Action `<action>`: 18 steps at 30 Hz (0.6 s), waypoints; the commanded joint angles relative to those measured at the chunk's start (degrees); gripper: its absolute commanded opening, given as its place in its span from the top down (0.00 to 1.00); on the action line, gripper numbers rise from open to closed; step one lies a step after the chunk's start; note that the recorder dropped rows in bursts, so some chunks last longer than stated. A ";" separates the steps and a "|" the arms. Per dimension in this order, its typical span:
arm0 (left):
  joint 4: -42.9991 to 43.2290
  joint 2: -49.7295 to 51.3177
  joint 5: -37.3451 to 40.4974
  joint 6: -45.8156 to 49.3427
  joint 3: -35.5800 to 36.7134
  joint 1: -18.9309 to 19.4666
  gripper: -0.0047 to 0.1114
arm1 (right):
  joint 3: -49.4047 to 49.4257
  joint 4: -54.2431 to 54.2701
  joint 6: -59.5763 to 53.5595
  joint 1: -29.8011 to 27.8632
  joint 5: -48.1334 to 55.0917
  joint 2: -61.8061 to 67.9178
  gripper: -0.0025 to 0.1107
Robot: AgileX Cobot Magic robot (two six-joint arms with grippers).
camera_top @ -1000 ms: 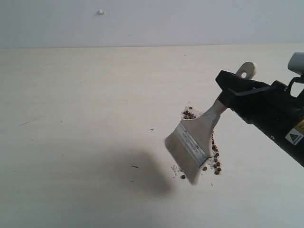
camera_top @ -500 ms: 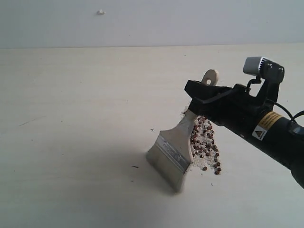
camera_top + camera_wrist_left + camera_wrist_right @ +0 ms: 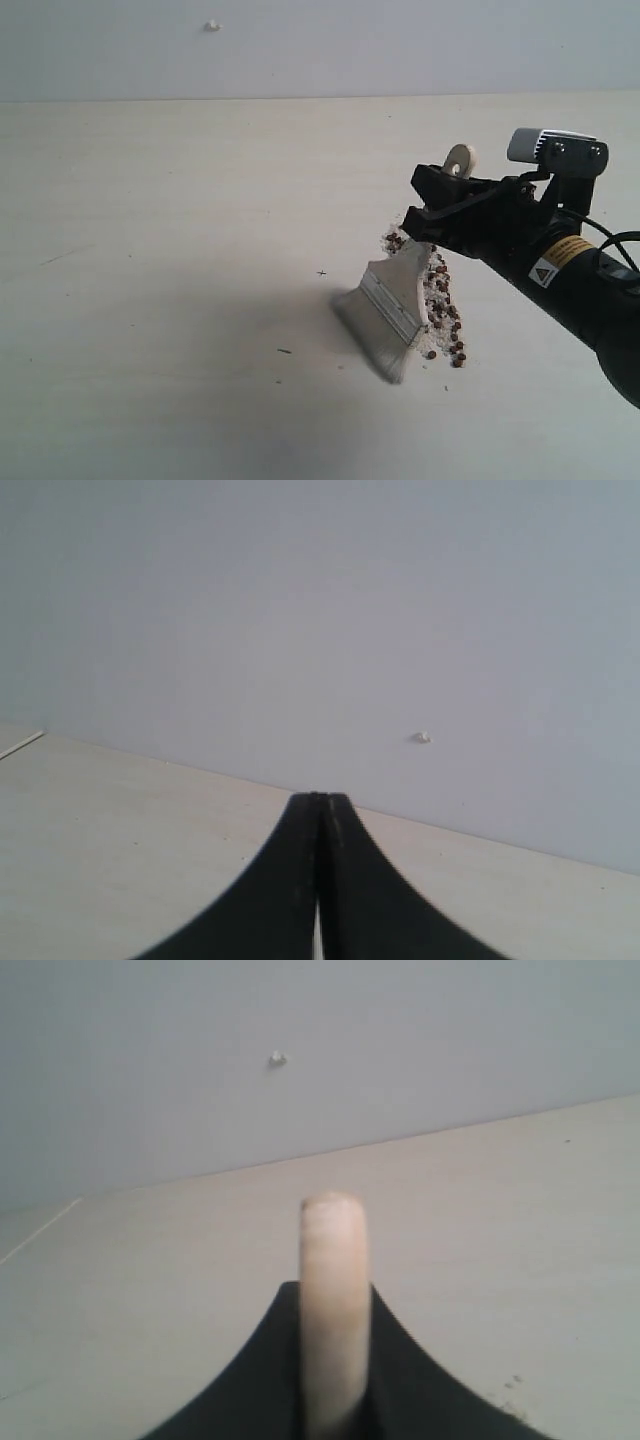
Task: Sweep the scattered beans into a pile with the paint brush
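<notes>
My right gripper is shut on the pale handle of the paint brush; the handle's end with its hole sticks up past the fingers. The brush slants down to the left, and its off-white bristles reach the table just left of the beans. Those beans lie in a narrow strip of dark reddish-brown beads mixed with white crumbs, partly hidden behind the brush. In the right wrist view the handle stands edge-on between the black jaws. My left gripper is shut on nothing and faces the wall.
The pale table runs back to a grey wall that carries a small white knob. A few tiny dark specks lie left of the brush. My right arm's black body fills the right side.
The right gripper and brush swung left off the beans, baring the strip, and have now come back a little to the right, with the bristles close beside the beans.
</notes>
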 commanded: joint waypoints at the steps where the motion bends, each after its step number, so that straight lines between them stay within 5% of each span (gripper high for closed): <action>1: -0.27 -0.33 -0.02 0.09 -0.03 0.08 0.96 | -0.17 3.94 -5.75 -0.21 1.43 0.33 0.98; 18: -0.27 -0.33 -0.02 0.09 -0.03 0.08 0.96 | -0.17 -2.43 -5.69 -0.21 1.43 -7.34 0.98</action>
